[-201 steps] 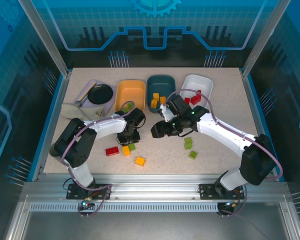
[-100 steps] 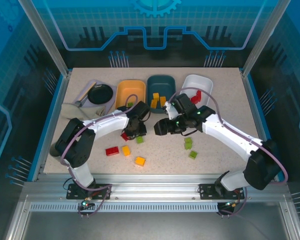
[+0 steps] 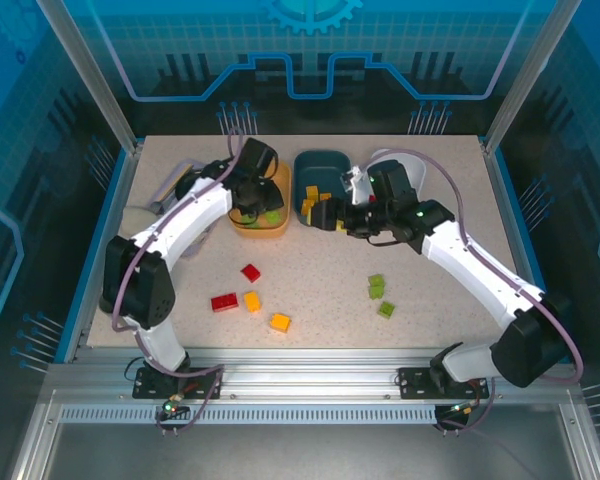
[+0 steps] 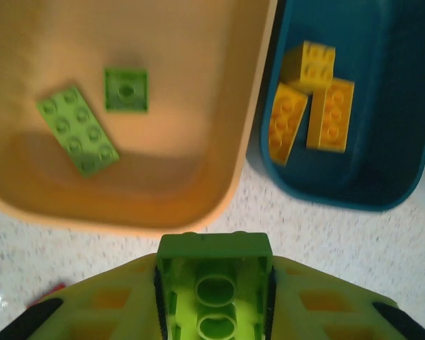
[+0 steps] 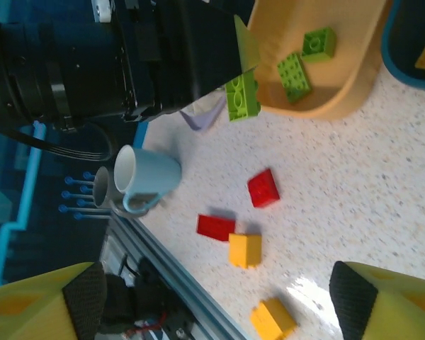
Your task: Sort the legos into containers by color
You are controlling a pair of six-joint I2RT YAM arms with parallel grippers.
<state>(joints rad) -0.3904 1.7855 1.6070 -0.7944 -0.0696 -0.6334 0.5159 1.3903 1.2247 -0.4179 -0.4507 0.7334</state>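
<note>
My left gripper (image 3: 263,212) hangs at the orange tub's (image 3: 248,224) near rim, shut on a green lego (image 4: 214,282) seen underside up. The same green lego (image 5: 242,96) shows in the right wrist view. Two green legos (image 4: 76,129) lie in the orange tub (image 4: 219,177). The dark teal tub (image 3: 320,168) holds yellow legos (image 4: 313,106). My right gripper (image 3: 330,212) is open and empty at the teal tub's near end, hiding much of the white tub (image 3: 384,160). On the table lie two red legos (image 3: 250,272), two yellow-orange ones (image 3: 279,322) and three green ones (image 3: 377,286).
A black bowl (image 3: 193,186) on a lavender tray sits left of the orange tub, partly behind my left arm. Two mugs (image 5: 144,178) stand at the table's left edge. Free tabletop lies between the loose bricks and the tubs.
My left gripper has lifted a green lego from mid-table and carried it back to the orange tub. My right gripper has drawn back toward the teal tub. A red lego now lies uncovered.
</note>
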